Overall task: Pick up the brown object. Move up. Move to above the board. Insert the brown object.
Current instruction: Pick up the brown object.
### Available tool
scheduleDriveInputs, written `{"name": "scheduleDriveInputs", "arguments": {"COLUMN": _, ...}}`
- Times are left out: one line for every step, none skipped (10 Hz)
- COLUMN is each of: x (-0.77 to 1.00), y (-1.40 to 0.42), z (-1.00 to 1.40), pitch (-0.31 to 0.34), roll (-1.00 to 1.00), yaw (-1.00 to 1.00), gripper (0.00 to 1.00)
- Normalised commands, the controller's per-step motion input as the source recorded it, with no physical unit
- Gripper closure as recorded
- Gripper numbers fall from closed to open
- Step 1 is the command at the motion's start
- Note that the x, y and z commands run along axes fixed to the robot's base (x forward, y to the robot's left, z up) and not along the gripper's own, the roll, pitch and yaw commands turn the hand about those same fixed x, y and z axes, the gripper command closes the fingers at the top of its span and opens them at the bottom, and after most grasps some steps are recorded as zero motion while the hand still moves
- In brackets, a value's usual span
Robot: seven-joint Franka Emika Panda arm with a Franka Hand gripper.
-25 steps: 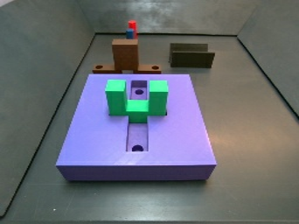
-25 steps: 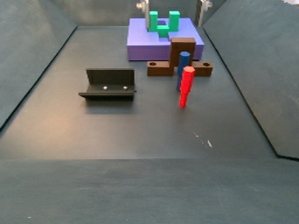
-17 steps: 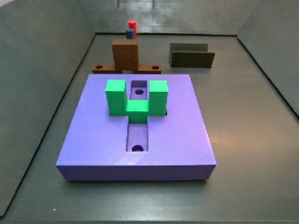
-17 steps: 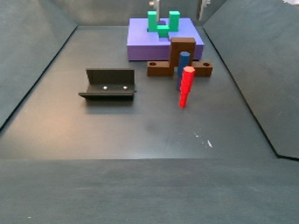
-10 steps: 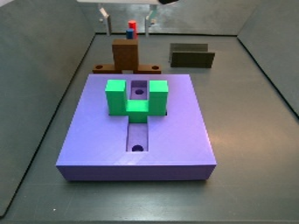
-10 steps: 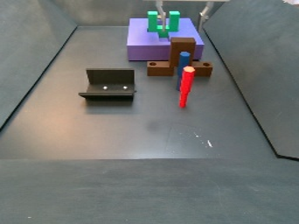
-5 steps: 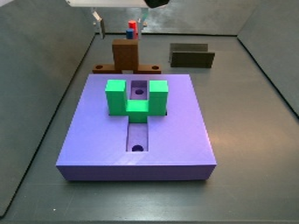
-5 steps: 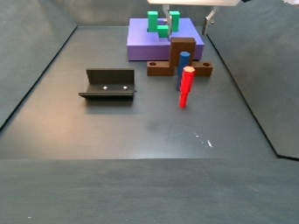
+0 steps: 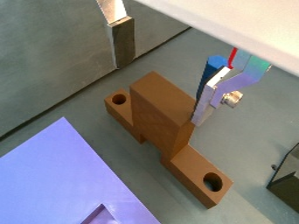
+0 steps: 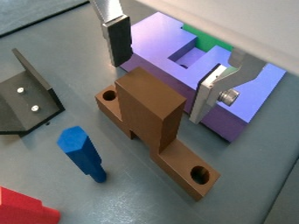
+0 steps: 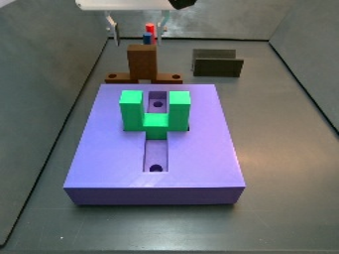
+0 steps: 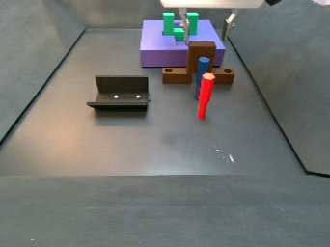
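Observation:
The brown object [image 11: 142,62] stands upright on its wider cross-piece on the floor, just behind the far end of the purple-blue board [image 11: 199,144]. It also shows in a side view [image 12: 202,60] and in both wrist views [image 9: 158,112] [image 10: 149,109]. My gripper [image 11: 130,27] hangs above it, open and empty. In both wrist views the gripper [image 9: 167,66] [image 10: 163,66] has one finger on each side of the brown upright, apart from it. The board carries a green U-shaped block [image 11: 155,111] and a central slot.
A blue peg [image 10: 84,150] and a red peg [image 12: 204,95] stand close beside the brown object. The dark fixture [image 11: 217,63] [image 12: 120,93] stands on the floor further off. Grey walls enclose the floor.
My gripper has come down into view from above and now hangs over the brown object. The brown object, board and pegs have not moved.

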Motion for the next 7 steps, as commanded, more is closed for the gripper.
{"name": "scheduleDriveInputs", "arguments": {"x": 0.17, "y": 0.00, "z": -0.15, "pitch": 0.000, "roll": 0.00, "yaw": -0.19, "gripper": 0.00}}
{"name": "scheduleDriveInputs", "arguments": {"x": 0.15, "y": 0.00, "z": -0.15, "pitch": 0.000, "roll": 0.00, "yaw": -0.26, "gripper": 0.00}}
{"name": "scheduleDriveInputs", "arguments": {"x": 0.07, "y": 0.00, "z": -0.11, "pitch": 0.000, "roll": 0.00, "yaw": -0.19, "gripper": 0.00}}
{"name": "scheduleDriveInputs", "arguments": {"x": 0.08, "y": 0.04, "z": -0.10, "pitch": 0.000, "roll": 0.00, "yaw": -0.17, "gripper": 0.00}}
{"name": "scheduleDriveInputs", "arguments": {"x": 0.00, "y": 0.06, "z": -0.11, "pitch": 0.000, "roll": 0.00, "yaw": -0.15, "gripper": 0.00}}
{"name": "scheduleDriveInputs", "arguments": {"x": 0.00, "y": 0.07, "z": -0.14, "pitch": -0.011, "roll": 0.00, "yaw": -0.07, "gripper": 0.00}}
{"name": "scheduleDriveInputs", "arguments": {"x": 0.00, "y": 0.03, "z": -0.18, "pitch": -0.021, "roll": 0.00, "yaw": -0.03, "gripper": 0.00}}
